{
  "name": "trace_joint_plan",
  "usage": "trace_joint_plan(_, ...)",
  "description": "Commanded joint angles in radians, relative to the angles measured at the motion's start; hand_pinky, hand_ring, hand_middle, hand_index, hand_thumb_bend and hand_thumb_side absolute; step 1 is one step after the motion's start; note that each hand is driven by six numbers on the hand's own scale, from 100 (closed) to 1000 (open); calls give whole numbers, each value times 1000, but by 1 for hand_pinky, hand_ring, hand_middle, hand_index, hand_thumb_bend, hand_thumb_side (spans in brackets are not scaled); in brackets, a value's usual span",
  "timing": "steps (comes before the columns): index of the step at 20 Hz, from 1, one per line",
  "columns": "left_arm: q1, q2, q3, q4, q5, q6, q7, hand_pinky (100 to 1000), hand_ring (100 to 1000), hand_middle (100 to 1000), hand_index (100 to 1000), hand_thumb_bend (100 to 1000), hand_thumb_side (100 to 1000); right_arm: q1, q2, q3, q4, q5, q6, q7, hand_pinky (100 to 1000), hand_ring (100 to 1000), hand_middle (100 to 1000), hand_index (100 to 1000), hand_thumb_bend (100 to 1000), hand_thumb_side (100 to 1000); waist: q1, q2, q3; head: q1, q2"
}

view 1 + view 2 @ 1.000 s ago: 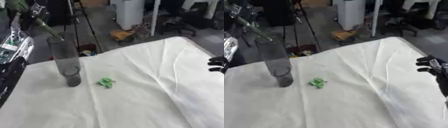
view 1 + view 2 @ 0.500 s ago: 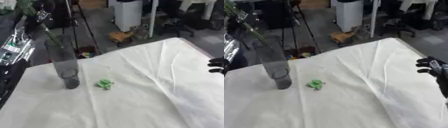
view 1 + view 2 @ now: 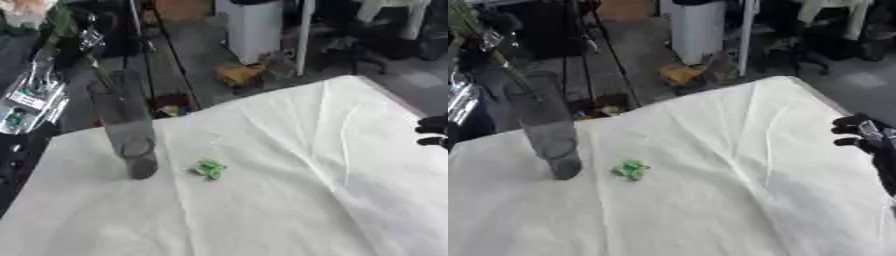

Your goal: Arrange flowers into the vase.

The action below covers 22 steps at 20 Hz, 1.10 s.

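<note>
My left hand (image 3: pixel 39 75) sits at the upper left of the frame, mostly blurred; it seems to carry the flower (image 3: pixel 61 22), but I cannot tell how its fingers lie. My right hand (image 3: pixel 866 137) rests idle at the right edge over the cloth, fingers spread open, holding nothing.

The flower stem (image 3: pixel 103 75) runs on a slant, bloom and leaves high toward the upper left corner, cut end pointing down and right into the mouth of the vase (image 3: pixel 127 125). Its long axis is tilted, not yet in line with the vase.

The vase is a tall clear cylinder, upright near the left side of the white tablecloth (image 3: pixel 289 190). A small green scrap (image 3: pixel 209 168) lies on the cloth just right of its base, apart from it.

Step in hand, as I judge it: feeding the stem in. Best done by bringing the stem closer to vertical over the opening, lowering slowly, keeping it off the rim so the narrow vase does not tip.
</note>
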Motion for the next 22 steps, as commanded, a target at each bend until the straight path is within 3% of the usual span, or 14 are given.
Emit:
trace_joint_plan(1,-19,24,5,-2,-19,1,-1,283,280,102,278,935,713,-17,-22,-7,-24,-2,0,0,664,734,689,698,100,893,-7,-13,0,-1,-1)
trace_joint_plan(5,-16,24,1,0,-24,-1,-24,435,383,196,416,912,744,-16,-23,-9,-22,-2,-1,-1,664,734,688,698,100,893,-9,-12,0,-1,-2)
trace_joint_plan(9,-15,27,0,-1,-43,-4,-39,500,422,228,451,909,757,-15,-23,-10,-20,-2,-2,-2,664,734,688,696,100,893,-10,-11,0,-3,-1)
trace_joint_plan(15,-13,31,-1,-1,-104,-2,-61,625,535,368,593,920,752,-14,-23,-10,-19,-1,-2,-3,663,734,688,696,100,894,-12,-12,2,-4,-1)
trace_joint_plan(22,-11,35,6,11,-172,13,-63,700,604,451,684,881,783,-12,-22,-12,-18,-2,-2,-2,663,734,688,695,100,881,-14,-11,4,-6,0)
